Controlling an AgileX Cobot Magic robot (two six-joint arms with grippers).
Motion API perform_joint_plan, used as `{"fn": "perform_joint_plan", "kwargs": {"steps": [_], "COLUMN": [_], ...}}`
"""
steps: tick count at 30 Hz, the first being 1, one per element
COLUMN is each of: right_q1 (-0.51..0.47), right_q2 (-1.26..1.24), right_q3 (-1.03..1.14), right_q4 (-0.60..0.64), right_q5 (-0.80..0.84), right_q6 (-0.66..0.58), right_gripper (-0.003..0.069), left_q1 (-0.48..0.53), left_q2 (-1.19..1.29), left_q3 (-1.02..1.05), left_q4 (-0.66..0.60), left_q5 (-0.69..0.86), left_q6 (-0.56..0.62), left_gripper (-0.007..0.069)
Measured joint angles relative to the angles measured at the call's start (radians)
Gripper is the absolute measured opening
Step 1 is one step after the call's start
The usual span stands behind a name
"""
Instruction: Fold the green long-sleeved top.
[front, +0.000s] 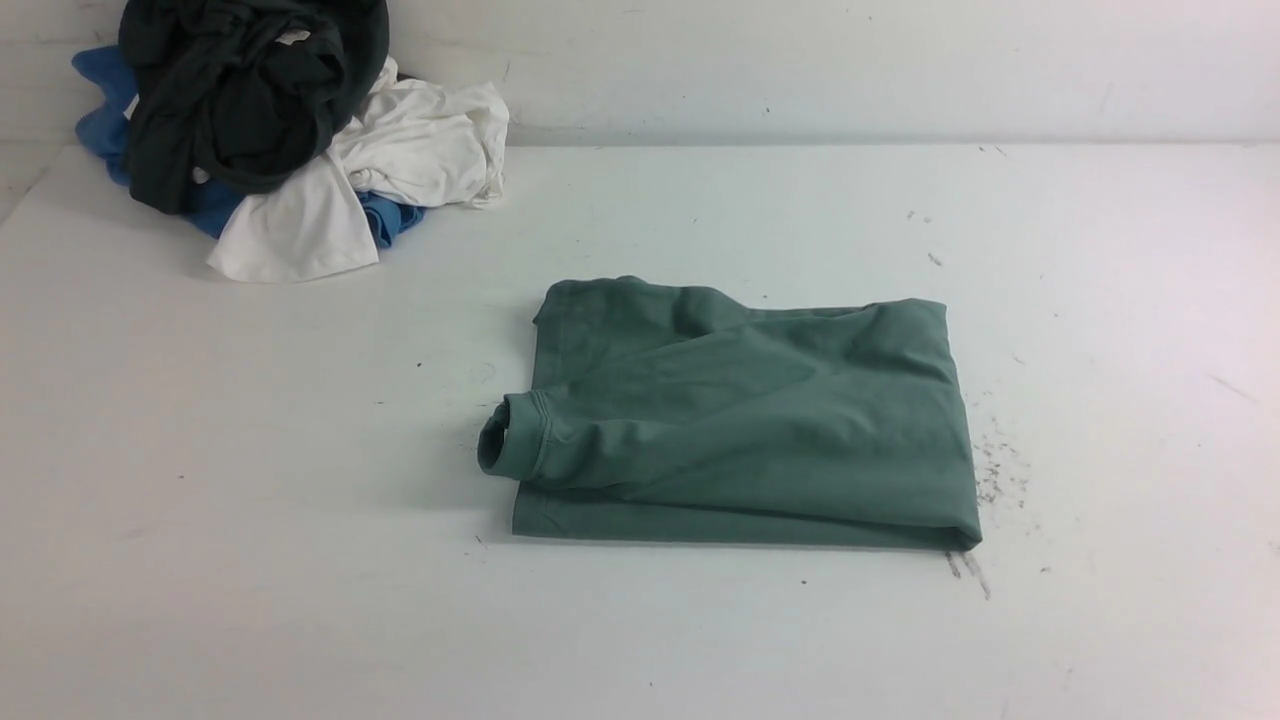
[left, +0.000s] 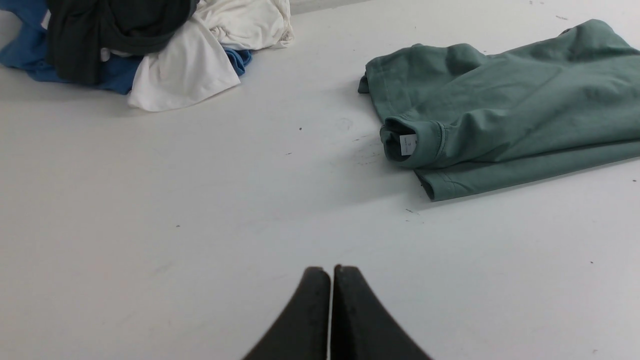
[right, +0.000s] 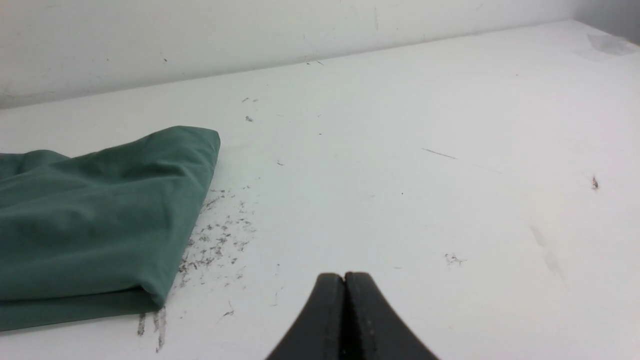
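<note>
The green long-sleeved top (front: 745, 420) lies folded into a rough rectangle in the middle of the white table, its ribbed neck opening with a white label (left: 408, 144) poking out on its left side. It also shows in the left wrist view (left: 510, 105) and its right end in the right wrist view (right: 95, 215). My left gripper (left: 331, 270) is shut and empty, hovering over bare table short of the top's left edge. My right gripper (right: 345, 276) is shut and empty over bare table off the top's right edge. Neither arm shows in the front view.
A heap of other clothes sits at the back left corner: a black garment (front: 240, 90) on top, white cloth (front: 400, 150) and blue cloth (front: 105, 110) beneath. A white wall (front: 850, 60) bounds the table's far edge. Dark scuff marks (front: 995, 465) speckle the surface beside the top.
</note>
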Motion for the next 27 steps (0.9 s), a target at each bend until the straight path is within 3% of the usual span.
{"fn": "perform_joint_plan", "kwargs": {"steps": [16,22,25,27], "right_q1": [0.0,0.0,0.0,0.0], "right_q2": [0.0,0.0,0.0,0.0], "right_q3": [0.0,0.0,0.0,0.0], "right_q4": [0.0,0.0,0.002,0.002], "right_q5": [0.0,0.0,0.001,0.001], "right_q6": [0.0,0.0,0.0,0.0], "right_gripper": [-0.0014,-0.0014,-0.0014,-0.0014], "left_q1": [0.0,0.015,0.101,0.151], "left_q2": [0.0,0.0,-0.04,-0.063], "left_q3": [0.01,0.128,0.264,0.328], "left_q4": [0.006,-0.039,-0.044,-0.049], "left_q5": [-0.021,-0.246,-0.486,-0.55], "left_q6": [0.001,0.005,0.008,0.009], "left_gripper": [-0.0007,-0.0007,-0.0007,-0.0007]}}
